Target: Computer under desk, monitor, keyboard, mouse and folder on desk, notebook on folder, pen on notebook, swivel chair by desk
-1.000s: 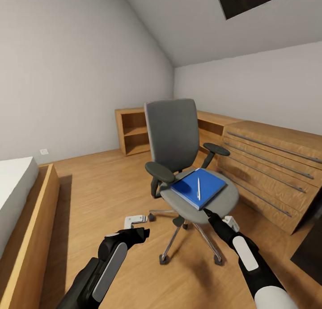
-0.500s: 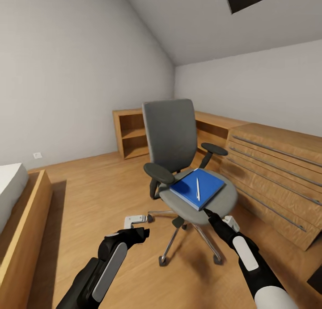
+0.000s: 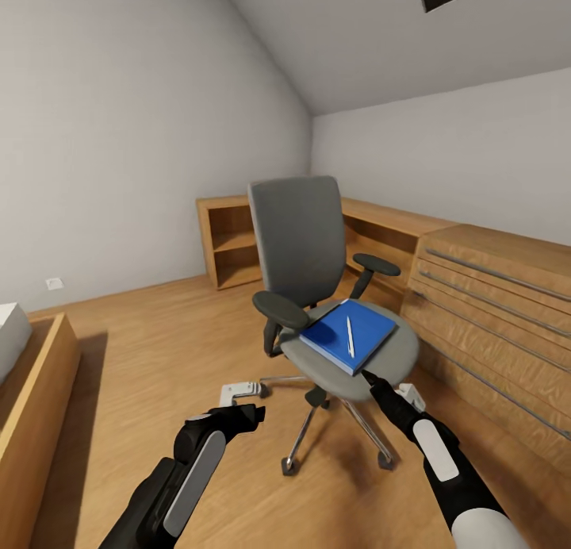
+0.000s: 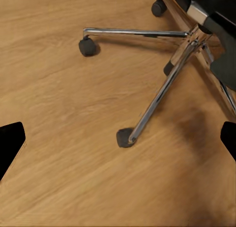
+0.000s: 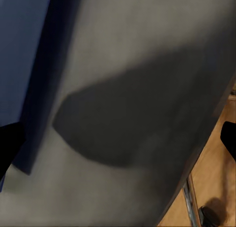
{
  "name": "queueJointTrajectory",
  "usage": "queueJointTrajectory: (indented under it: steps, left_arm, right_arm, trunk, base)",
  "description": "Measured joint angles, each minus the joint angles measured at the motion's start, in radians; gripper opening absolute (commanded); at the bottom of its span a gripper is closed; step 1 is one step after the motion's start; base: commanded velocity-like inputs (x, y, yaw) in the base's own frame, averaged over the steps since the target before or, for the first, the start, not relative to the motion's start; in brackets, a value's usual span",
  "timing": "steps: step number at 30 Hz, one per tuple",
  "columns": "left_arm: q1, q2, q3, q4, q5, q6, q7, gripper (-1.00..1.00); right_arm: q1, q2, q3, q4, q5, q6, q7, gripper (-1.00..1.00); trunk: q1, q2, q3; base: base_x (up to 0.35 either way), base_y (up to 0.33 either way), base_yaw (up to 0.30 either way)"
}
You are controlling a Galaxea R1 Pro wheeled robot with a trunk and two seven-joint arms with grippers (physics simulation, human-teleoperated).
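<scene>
A grey chair (image 3: 317, 295) stands on the plank floor (image 3: 159, 351), a blue folder (image 3: 349, 335) and white pen (image 3: 350, 336) on its seat. The right gripper (image 3: 369, 378) hovers released at the seat's 6 o'clock edge; the left gripper (image 3: 258, 413) hangs released over the floor.

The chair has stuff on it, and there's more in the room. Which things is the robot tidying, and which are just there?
For the job:
swivel chair
blue folder on its seat
white pen on the folder
right pincer by the seat edge

Just there:
wooden shelf unit
wood drawer unit
bed frame
</scene>
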Motion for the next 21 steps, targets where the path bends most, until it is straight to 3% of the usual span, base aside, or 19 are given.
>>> queueJointTrajectory:
  steps: [15,21]
  left_arm:
    - [0.0,0.0,0.001,0.0,0.0,0.0,0.001,1.0]
    - [0.0,0.0,0.003,0.0,0.0,0.001,0.0,1.0]
  right_arm:
    - [0.0,0.0,0.001,0.0,-0.001,0.001,0.001,1.0]
    - [0.0,0.0,0.0,0.0,-0.002,0.001,0.001,1.0]
  trunk:
    - [0.0,0.0,0.0]
    - [0.001,0.0,0.0]
  base:
    - [0.313,0.095,0.0]
    - [0.096,0.017,0.0]
